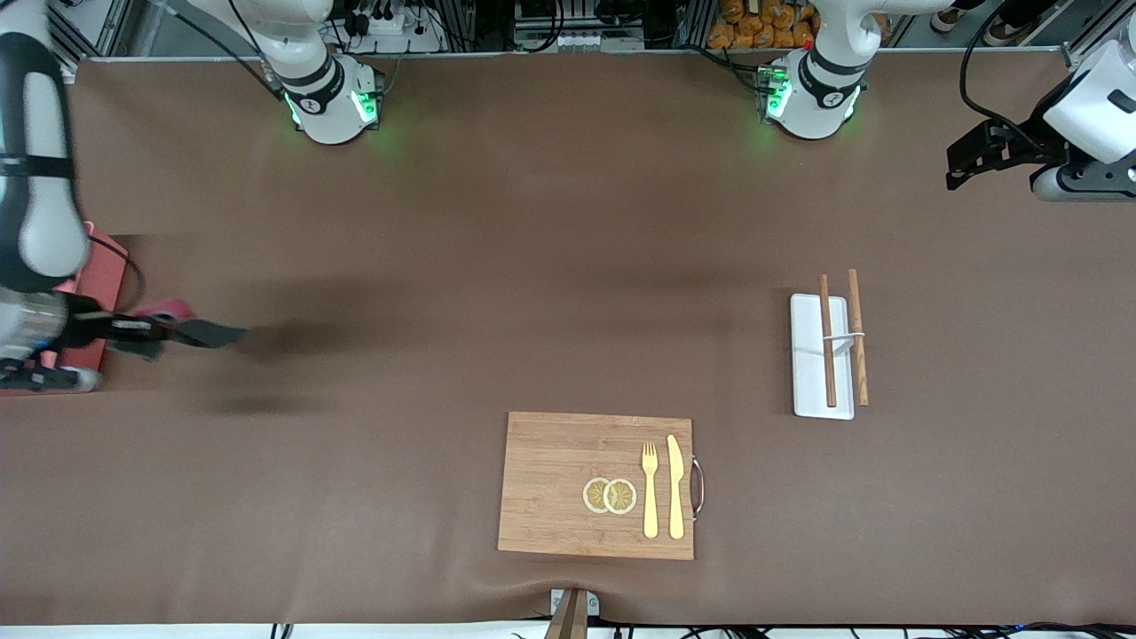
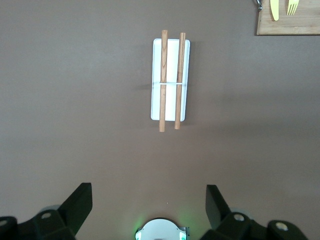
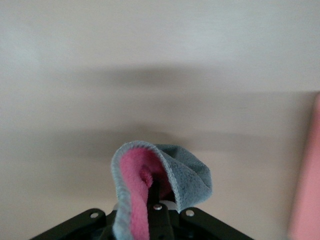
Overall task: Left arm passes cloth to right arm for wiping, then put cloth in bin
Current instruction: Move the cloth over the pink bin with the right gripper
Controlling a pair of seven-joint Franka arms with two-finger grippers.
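My right gripper is shut on the cloth, which folds over the fingers with its crimson face inside and its grey face outside. In the right wrist view the cloth hides most of the right gripper. The gripper hangs well above the table at the right arm's end, just beside the salmon-pink bin, whose wall shows at the edge of that view. The right arm covers much of the bin. My left gripper waits open and empty, raised over the left arm's end of the table, its fingers wide apart.
A white tray carrying two wooden sticks lies toward the left arm's end, seen also as the tray under the left wrist. A bamboo cutting board with lemon slices, fork and knife lies near the front camera.
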